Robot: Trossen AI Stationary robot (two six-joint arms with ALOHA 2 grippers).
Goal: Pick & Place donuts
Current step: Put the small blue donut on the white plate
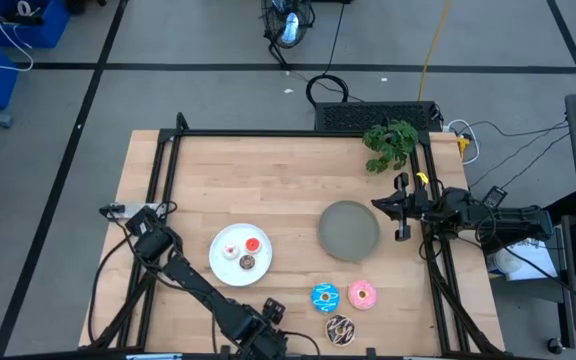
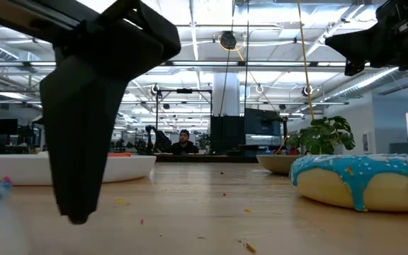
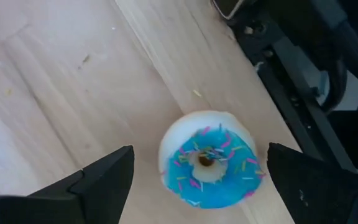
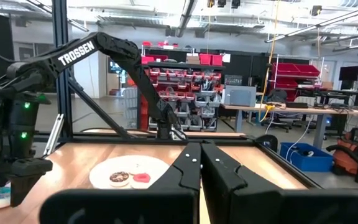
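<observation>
The large blue drizzled donut (image 1: 325, 297) lies flat on the table near its near edge, with the pink donut (image 1: 362, 294) to its right and the chocolate drizzled donut (image 1: 340, 329) just nearer. Tiny red (image 1: 253, 244), white (image 1: 231, 251) and brown (image 1: 247, 263) donuts rest on the white plate (image 1: 222, 268). The tiny blue donut is on the table too. My left gripper (image 1: 271, 316) hovers open just above the tiny blue sprinkled donut (image 3: 207, 167), which shows ahead between its spread fingers (image 3: 104, 180). My right gripper (image 1: 403, 208) waits shut at the table's right, beside the gray plate (image 1: 349, 231).
The gray plate carries nothing. A green plant (image 1: 390, 143) stands at the far right corner. A black frame rail (image 1: 436, 270) runs along the table's right side. Bare wood lies between the plates and the far edge. A person (image 2: 183, 144) sits far off in the room.
</observation>
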